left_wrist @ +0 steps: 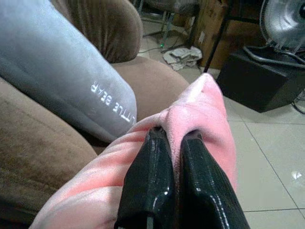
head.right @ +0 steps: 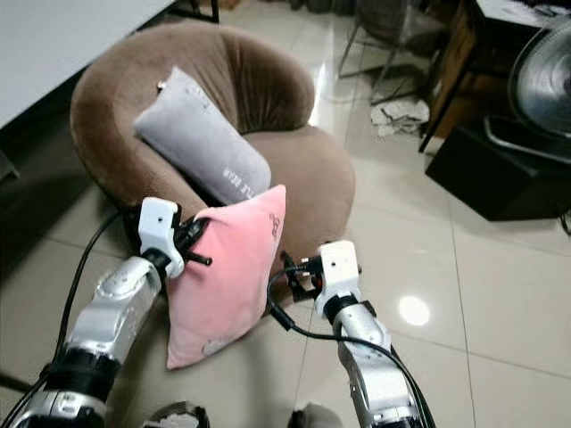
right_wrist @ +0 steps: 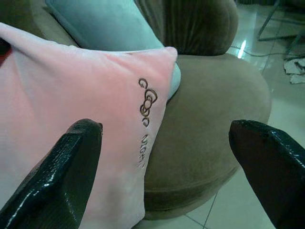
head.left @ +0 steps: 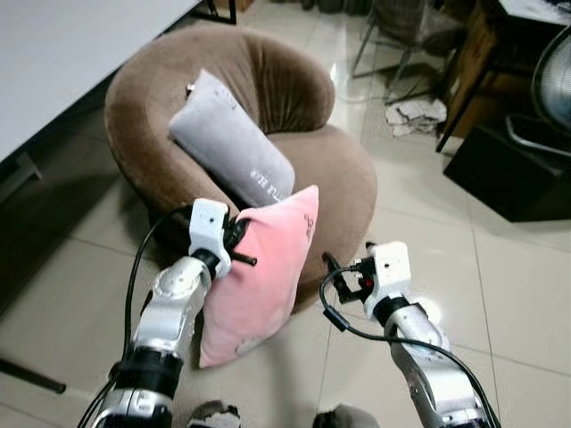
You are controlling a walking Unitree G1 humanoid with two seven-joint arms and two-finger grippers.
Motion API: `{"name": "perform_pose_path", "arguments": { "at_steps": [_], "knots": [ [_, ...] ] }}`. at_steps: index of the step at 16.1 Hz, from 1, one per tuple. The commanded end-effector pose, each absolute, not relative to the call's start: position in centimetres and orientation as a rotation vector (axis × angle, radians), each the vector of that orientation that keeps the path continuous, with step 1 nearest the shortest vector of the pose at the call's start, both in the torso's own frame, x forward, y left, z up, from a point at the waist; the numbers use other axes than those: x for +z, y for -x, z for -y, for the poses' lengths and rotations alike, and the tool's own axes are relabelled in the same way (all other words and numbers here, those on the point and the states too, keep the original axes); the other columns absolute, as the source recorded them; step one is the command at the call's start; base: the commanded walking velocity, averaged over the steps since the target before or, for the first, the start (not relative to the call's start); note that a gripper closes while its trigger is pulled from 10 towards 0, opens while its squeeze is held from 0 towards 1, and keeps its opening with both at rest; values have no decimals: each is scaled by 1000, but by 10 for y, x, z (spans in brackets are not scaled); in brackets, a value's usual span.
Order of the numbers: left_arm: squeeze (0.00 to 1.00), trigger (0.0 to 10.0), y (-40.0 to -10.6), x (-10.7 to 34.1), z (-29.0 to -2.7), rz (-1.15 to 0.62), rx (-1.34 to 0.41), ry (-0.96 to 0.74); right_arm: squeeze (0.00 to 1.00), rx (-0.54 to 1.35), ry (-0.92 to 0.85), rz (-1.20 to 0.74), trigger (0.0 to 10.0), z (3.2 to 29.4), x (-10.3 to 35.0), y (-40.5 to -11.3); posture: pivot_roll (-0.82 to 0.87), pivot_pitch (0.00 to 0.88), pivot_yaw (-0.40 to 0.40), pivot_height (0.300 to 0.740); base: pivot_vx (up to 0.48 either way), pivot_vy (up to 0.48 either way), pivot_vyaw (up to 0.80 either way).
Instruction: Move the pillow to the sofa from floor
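A pink pillow [head.left: 259, 276] stands on edge against the front of the round brown sofa [head.left: 343, 174]. Its lower corner hangs down by the floor tiles. My left gripper [head.left: 239, 245] is shut on the pillow's upper left edge; in the left wrist view the two black fingers [left_wrist: 150, 176] pinch a fold of the pink fabric [left_wrist: 209, 109]. My right gripper [head.left: 337, 267] is open just to the right of the pillow, level with its middle, and touches nothing. Its wide-apart fingers [right_wrist: 66, 167] frame the pillow's embroidered face [right_wrist: 71, 95] and the sofa seat.
A grey pillow [head.left: 234, 143] lies slanted on the sofa seat against the backrest. A white tabletop [head.left: 62, 53] is at the left. To the right stand a black box [head.left: 508, 174], a fan [head.left: 555, 71], chair legs and crumpled paper [head.left: 415, 114] on the tiled floor.
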State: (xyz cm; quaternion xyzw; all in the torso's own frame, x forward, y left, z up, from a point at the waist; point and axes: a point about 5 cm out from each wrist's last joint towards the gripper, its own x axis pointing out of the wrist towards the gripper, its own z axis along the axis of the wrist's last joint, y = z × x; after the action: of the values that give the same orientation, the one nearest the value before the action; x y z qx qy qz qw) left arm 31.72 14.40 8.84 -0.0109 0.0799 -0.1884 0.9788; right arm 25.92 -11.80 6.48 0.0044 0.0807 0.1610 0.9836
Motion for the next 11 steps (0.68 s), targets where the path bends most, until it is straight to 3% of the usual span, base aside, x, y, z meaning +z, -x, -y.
{"name": "perform_pose_path", "arguments": {
  "at_steps": [1, 6, 11],
  "knots": [
    [0, 0, -322, 99, -144, -104, -382, 12, 0, 301, 3, -140, 10000, 122, 69, -261, -40, 55, -27, 740, 0, 0, 0],
    [0, 0, -322, 95, -150, -101, -337, -15, 0, 270, 9, -167, 10000, 121, 63, -262, -36, 73, -18, 740, 0, 0, 0],
    [0, 0, -327, 94, -149, -117, -327, -27, 0, 277, 4, -169, 10000, 116, 63, -259, -53, 85, -8, 740, 0, -468, 0]
  ]
}}
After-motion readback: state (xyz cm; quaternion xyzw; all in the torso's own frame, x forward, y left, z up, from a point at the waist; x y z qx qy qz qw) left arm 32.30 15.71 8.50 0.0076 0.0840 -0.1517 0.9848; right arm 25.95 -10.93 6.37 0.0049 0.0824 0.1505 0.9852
